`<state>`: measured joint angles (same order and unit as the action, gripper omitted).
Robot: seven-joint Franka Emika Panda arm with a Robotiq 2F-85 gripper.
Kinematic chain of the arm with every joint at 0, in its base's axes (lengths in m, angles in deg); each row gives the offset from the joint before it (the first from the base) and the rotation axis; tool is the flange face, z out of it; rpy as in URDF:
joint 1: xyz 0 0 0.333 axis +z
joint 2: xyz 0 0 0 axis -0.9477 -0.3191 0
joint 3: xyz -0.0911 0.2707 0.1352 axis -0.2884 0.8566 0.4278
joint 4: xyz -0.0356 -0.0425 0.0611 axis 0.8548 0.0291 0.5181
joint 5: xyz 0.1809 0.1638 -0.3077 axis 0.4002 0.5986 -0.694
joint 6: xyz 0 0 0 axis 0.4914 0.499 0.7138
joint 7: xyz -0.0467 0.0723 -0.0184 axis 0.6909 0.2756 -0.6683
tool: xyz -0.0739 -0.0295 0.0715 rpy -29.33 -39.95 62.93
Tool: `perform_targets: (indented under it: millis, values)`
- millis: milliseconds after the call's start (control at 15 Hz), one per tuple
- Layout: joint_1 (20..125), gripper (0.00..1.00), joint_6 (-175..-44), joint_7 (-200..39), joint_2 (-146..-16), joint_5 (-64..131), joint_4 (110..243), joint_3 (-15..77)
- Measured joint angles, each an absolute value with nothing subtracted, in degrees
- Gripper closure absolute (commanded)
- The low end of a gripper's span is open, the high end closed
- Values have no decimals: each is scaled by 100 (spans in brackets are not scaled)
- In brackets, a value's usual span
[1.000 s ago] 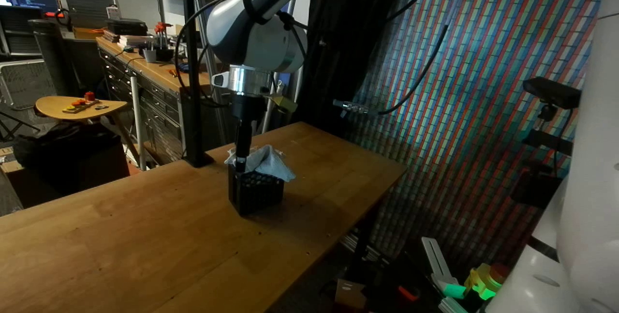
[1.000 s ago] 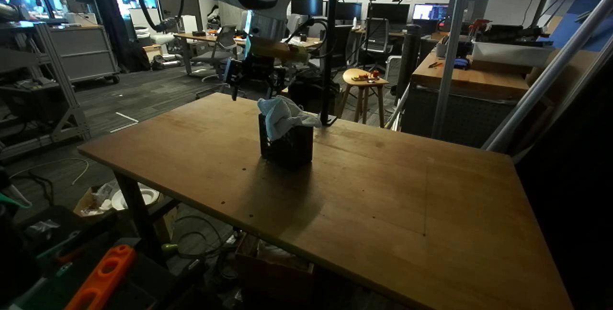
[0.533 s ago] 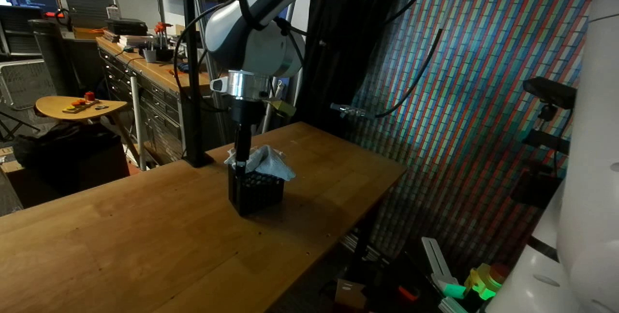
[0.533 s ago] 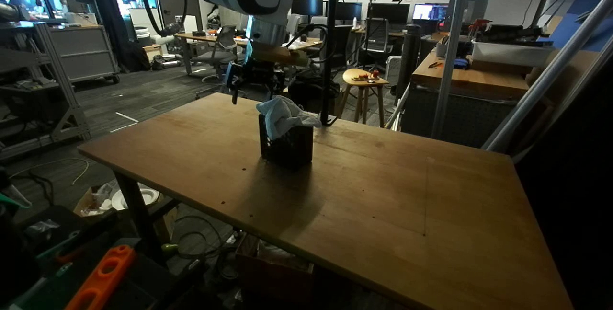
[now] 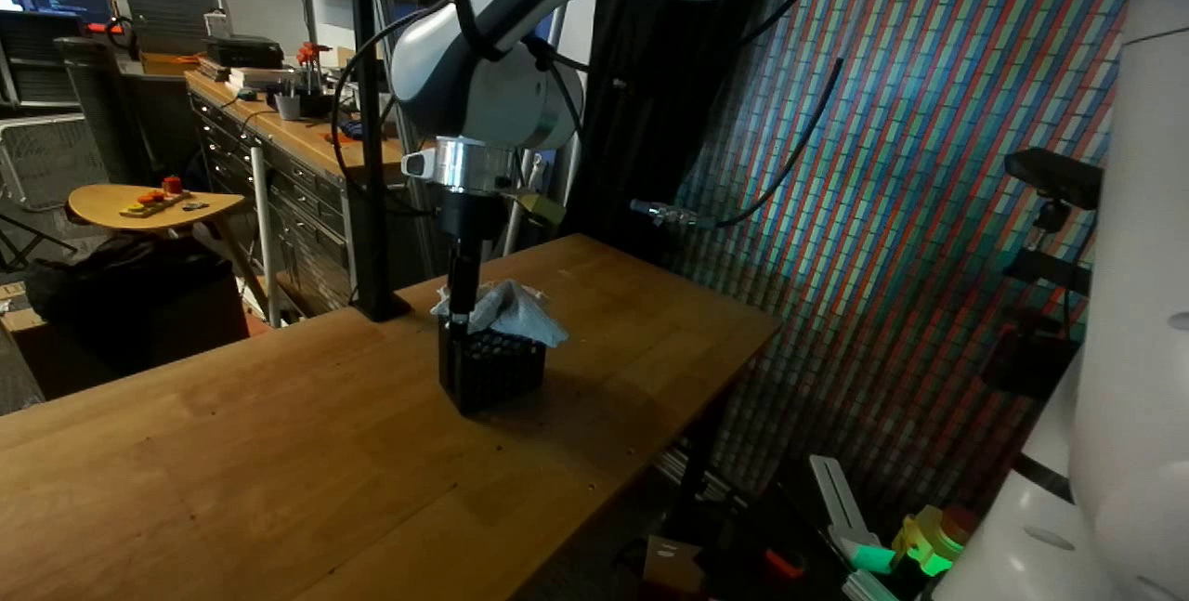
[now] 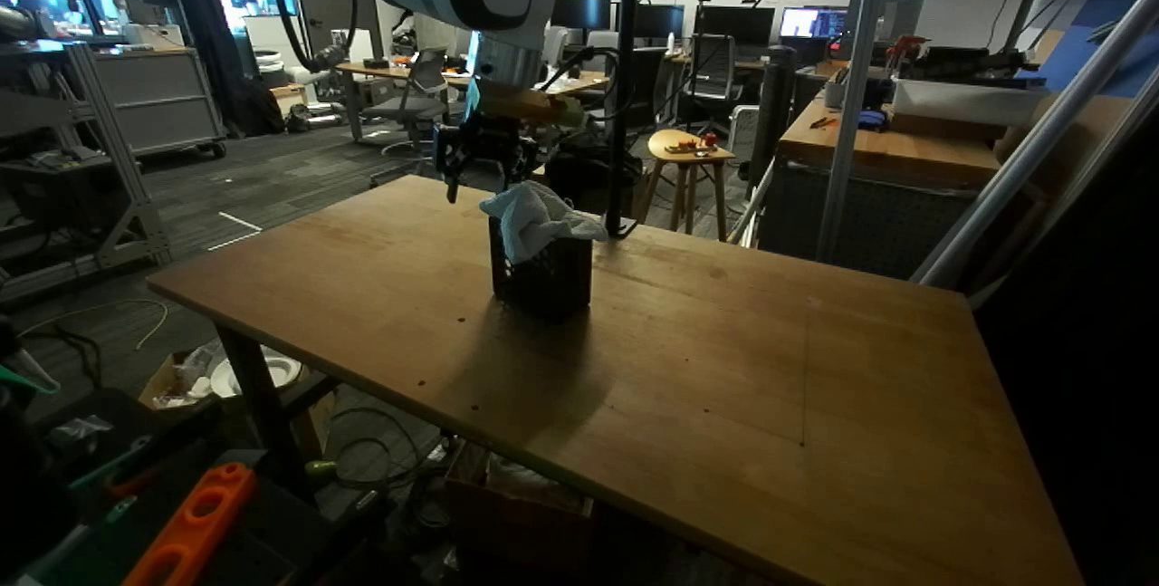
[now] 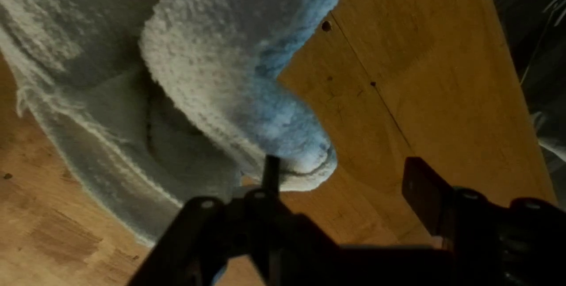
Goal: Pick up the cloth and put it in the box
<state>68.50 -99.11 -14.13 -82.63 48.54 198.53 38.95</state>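
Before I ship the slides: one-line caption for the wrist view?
Wrist view: open gripper above the wooden tabletop, a fold of the grey-white cloth showing between its spread jaws.

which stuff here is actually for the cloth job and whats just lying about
For the job:
black box
cloth, draped over its top
gripper, open

Just lying about:
orange slotted piece
small coloured pieces on the wooden stool
background monitors
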Motion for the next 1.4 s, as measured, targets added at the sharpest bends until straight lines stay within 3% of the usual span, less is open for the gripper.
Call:
perform_targets:
  millis: [267,400,733,1000,1200,1400]
  values:
    - [6838,69,-9911,-1413,-8263,4854,19850,3895]
    - [6831,59,-9911,-1413,-8263,4854,19850,3895]
    - [6826,61,-9910,-1413,-8265,4854,19850,3895]
    - [6820,70,-9910,-1413,-8267,4854,19850,3895]
    - [6803,69,-9909,-1418,-8280,4854,19850,3894]
    - [6765,80,-9907,-1461,-8313,4837,19850,3872]
